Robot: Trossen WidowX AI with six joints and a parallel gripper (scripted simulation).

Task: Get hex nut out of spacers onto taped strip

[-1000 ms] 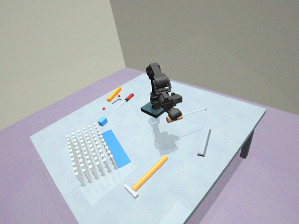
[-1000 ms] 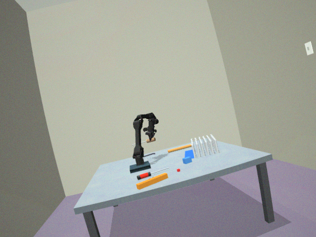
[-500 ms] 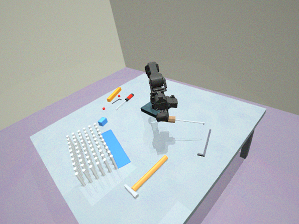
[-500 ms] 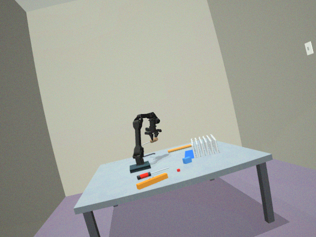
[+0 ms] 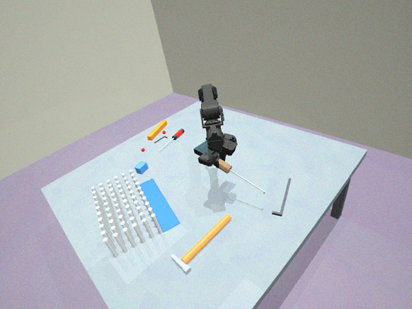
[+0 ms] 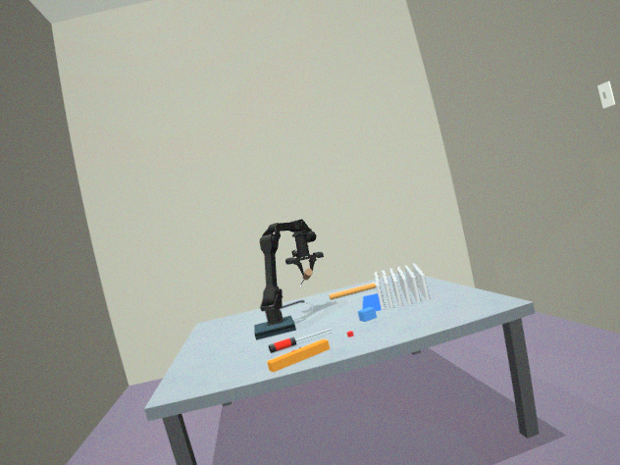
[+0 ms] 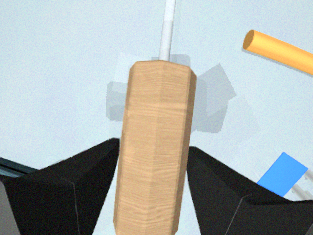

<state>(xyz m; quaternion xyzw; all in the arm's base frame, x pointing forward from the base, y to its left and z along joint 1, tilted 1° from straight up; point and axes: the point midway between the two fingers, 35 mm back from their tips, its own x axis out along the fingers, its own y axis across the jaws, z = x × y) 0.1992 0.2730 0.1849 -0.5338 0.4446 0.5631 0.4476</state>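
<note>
My gripper (image 5: 217, 163) (image 6: 307, 272) (image 7: 153, 149) is shut on the wooden handle (image 5: 224, 165) (image 6: 307, 274) (image 7: 156, 110) of a thin-shafted tool, held high above the table. The tool's pale metal shaft (image 5: 248, 182) (image 7: 166, 40) points away from the spacers in the top view; its tip looks slightly thickened, its shape too small to tell. The white spacers (image 5: 129, 238) (image 6: 422, 283) stand upright in rows. The blue taped strip (image 5: 160, 206) (image 6: 371, 302) (image 7: 282, 174) lies flat along the field's near side to the arm. The hex nut cannot be made out.
A hammer (image 5: 207, 238) (image 6: 352, 290) (image 7: 279, 52) and a dark L-shaped bar (image 5: 285, 197) lie on one side. A blue block (image 5: 141, 168) (image 6: 367, 314) sits near the strip's end. A red screwdriver (image 5: 178, 134) (image 6: 283, 344), orange bar (image 5: 157, 130) (image 6: 298, 355) and small hex key (image 5: 160, 138) lie opposite.
</note>
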